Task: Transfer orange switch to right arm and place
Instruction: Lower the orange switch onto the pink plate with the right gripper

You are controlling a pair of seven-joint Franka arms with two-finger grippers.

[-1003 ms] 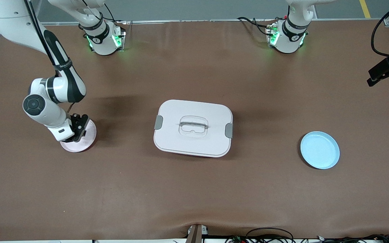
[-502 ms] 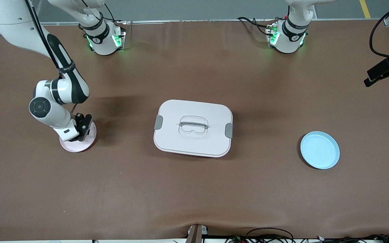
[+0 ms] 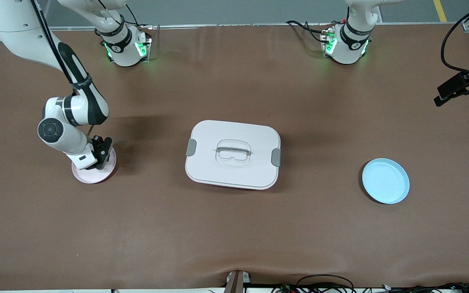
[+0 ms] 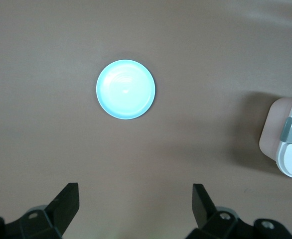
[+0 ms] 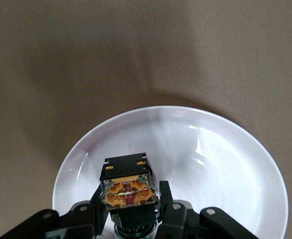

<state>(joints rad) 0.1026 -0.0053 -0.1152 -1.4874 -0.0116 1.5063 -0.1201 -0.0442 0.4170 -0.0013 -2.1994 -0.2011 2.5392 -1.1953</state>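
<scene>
The orange switch (image 5: 127,184), a small black block with an orange band, sits between the fingers of my right gripper (image 5: 131,209), which is shut on it. In the front view my right gripper (image 3: 99,156) hangs low over the pale pink plate (image 3: 90,177) at the right arm's end of the table, and the switch is hidden there. The right wrist view has the switch over the plate's (image 5: 225,149) inside; whether it touches I cannot tell. My left gripper (image 3: 460,89) waits high at the left arm's end, open (image 4: 133,204) and empty.
A white lidded box (image 3: 233,154) with grey clasps and a handle stands mid-table; its corner (image 4: 290,144) shows in the left wrist view. A light blue plate (image 3: 385,181) lies toward the left arm's end, seen far below the left gripper (image 4: 125,89).
My right arm has shifted slightly toward the table's middle, keeping the gripper over the pink plate. The left gripper has drifted a little inward.
</scene>
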